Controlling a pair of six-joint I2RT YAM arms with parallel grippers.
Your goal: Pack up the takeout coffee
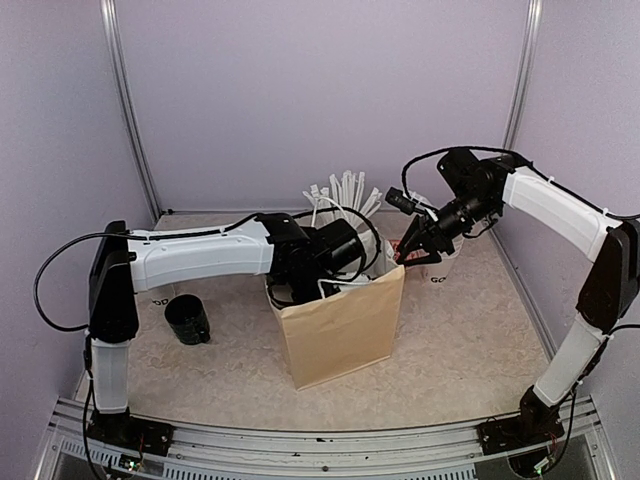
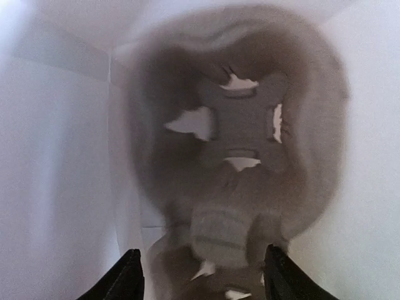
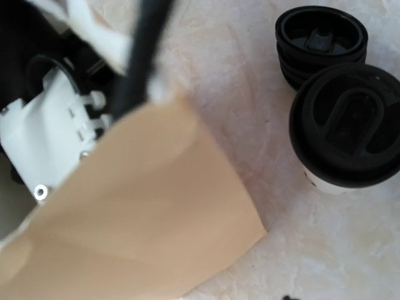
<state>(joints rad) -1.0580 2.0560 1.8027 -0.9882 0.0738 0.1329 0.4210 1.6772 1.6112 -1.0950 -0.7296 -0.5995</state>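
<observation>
The takeout coffee [image 3: 350, 125], a white paper cup with a flat black lid, stands on the table just right of the brown paper bag [image 1: 340, 330]. In the top view the cup [image 1: 443, 268] is partly behind my right gripper [image 1: 412, 252], which sits at the bag's upper right rim. The bag's flap [image 3: 150, 206] covers that gripper's jaws in the right wrist view. My left gripper [image 2: 204, 278] is down inside the bag, fingers [image 2: 128, 278] wide apart with nothing between them. Below it lies a blurred grey pulp cup carrier [image 2: 240, 125].
A stack of black lids [image 3: 322, 37] stands right behind the coffee. A black cup of white straws [image 1: 345, 192] is behind the bag. A dark mug [image 1: 187, 320] stands at the left by the left arm. Walls close in the sides and back.
</observation>
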